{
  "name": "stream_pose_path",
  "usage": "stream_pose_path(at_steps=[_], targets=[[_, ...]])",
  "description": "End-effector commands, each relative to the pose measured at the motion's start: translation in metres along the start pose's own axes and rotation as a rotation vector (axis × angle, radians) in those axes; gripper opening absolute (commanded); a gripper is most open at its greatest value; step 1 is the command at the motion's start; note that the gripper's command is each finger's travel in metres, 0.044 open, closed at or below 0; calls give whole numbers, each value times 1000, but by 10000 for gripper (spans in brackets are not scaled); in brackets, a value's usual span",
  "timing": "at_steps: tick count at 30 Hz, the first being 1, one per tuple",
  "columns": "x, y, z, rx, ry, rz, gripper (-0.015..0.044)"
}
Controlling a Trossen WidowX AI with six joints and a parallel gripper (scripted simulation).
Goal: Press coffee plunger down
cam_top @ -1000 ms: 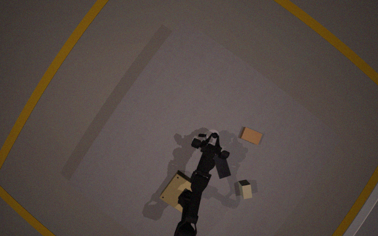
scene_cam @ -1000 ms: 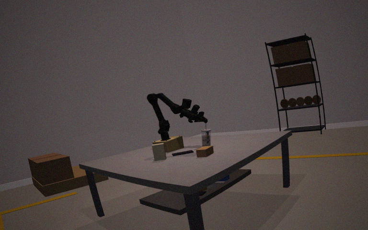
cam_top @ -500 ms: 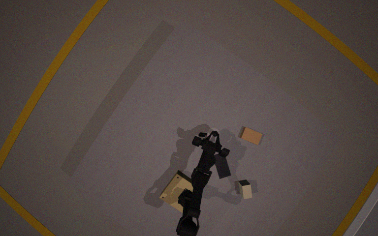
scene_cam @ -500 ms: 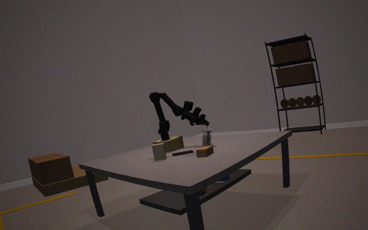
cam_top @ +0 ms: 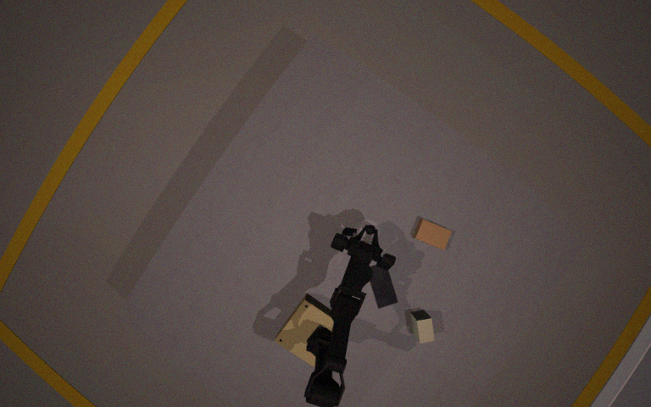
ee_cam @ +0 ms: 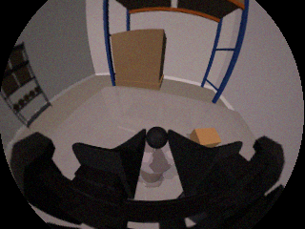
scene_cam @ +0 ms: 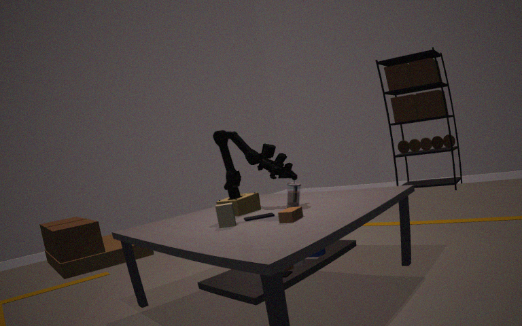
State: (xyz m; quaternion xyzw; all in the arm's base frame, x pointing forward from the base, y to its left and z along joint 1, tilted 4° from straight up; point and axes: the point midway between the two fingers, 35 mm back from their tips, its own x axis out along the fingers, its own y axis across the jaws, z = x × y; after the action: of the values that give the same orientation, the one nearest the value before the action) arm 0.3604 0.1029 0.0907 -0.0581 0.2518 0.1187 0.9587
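The hand (ee_cam: 156,140) is closed on the black plunger knob (ee_cam: 156,135), which is gripped between its fingertips directly above the glass coffee press (scene_cam: 293,193). The press is seen upright on the worktop (scene_cam: 327,214), just behind the orange block (scene_cam: 290,214) and right of the arm's tan base (scene_cam: 242,202)

Dim grey wall (scene_cam: 153,77), yellow-lined floor (scene_cam: 461,269), black shelving rack (scene_cam: 419,115), cardboard boxes (scene_cam: 71,238) beside dark-legged table (scene_cam: 269,246).
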Motion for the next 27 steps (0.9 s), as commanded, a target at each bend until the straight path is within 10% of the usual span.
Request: stream_pose_path(at_steps=[1,27], targets=[[4,0,-8,-7,29,2,117],[5,0,0,-1,13,0,117]])
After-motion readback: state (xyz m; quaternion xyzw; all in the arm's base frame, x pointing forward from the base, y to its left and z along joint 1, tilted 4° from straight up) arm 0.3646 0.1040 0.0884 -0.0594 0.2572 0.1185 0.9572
